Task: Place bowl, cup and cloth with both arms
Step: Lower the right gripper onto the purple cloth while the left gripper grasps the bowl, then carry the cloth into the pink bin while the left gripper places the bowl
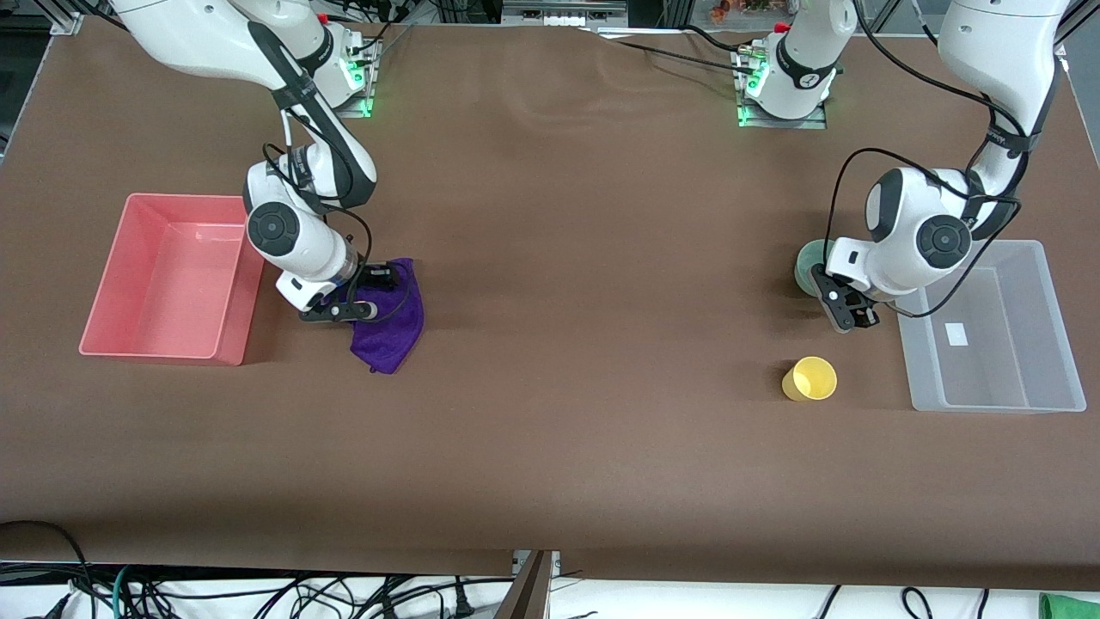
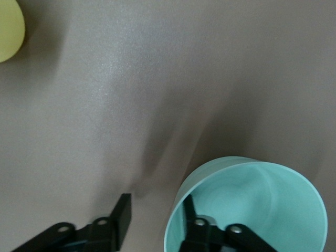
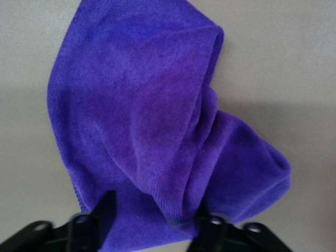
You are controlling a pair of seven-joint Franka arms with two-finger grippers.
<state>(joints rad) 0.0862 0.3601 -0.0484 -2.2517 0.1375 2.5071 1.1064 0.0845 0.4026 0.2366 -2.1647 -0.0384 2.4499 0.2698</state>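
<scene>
Right hand (image 1: 365,297) sits low on the cloth (image 1: 391,331), fingers wide astride a fold. Left hand (image 1: 846,311) straddles the bowl (image 2: 247,207) rim, open; cup (image 1: 809,379) at its six o'clock.

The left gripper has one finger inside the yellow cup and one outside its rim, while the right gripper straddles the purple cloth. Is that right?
Not quite. The left gripper has one finger inside the mint-green bowl and one outside its rim, as the left wrist view shows. The yellow cup stands apart, nearer the front camera. The right gripper does straddle the purple cloth.
</scene>
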